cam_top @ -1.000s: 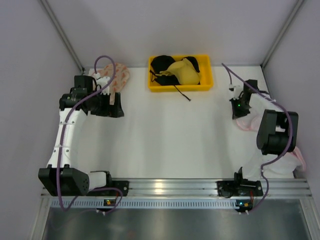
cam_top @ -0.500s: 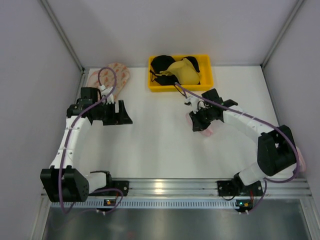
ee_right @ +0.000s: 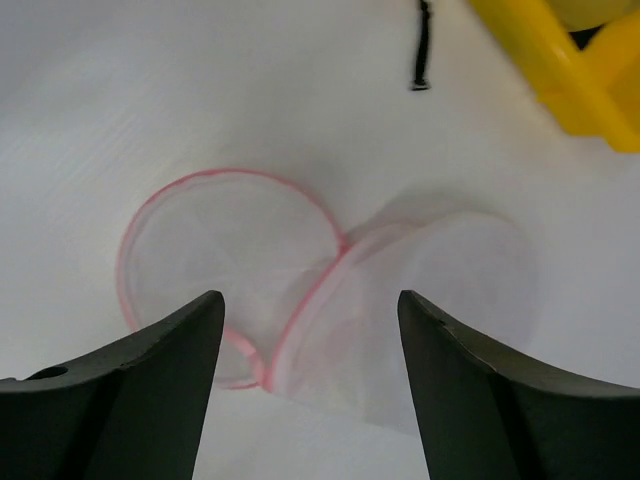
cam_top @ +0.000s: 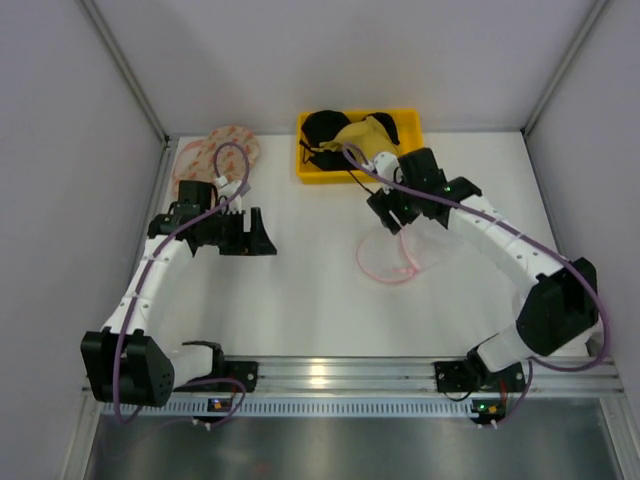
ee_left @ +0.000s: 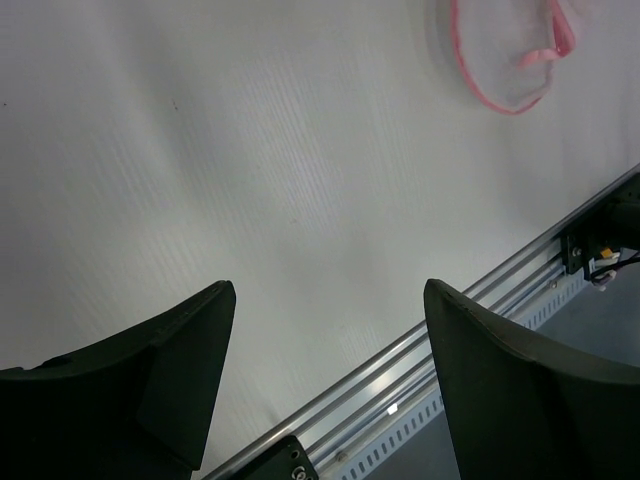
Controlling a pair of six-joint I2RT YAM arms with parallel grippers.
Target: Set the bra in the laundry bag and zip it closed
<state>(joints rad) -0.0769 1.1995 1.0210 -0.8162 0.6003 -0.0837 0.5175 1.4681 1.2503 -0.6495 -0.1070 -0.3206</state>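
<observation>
Task thing one: the mustard-yellow padded fabric bra point(cam_top: 371, 140) lies in the yellow plastic bin point(cam_top: 352, 177) at the middle of the far edge of the white table point(cam_top: 300, 300), resting against the black bras point(cam_top: 322, 128).
Task thing two: the small round white mesh laundry bag with a pink zip rim point(ee_right: 228, 262) lies unzipped on the table right of centre, just in front of the bin. Its two round halves are spread open side by side.
Right gripper point(cam_top: 393, 215): hangs just above the bag, jaws apart, nothing between them.
Left gripper point(ee_left: 328, 300): over bare table left of centre, well apart from the bag, jaws wide and empty.
Around: a larger oval pinkish bag with orange-red marks point(cam_top: 207, 150) lies in the far left corner. A thin black strap point(cam_top: 366, 187) trails out of the bin onto the table.
In the way: the black bras crowd the yellow one.
Risk, tangling: lifting the yellow bra may drag a black one out by its straps.
Risk, sliding: the light mesh may skid or fold when the bra is pushed in, unless the other gripper pins it.
Risk, zip: a loose strap left across the rim could jam the zip.
</observation>
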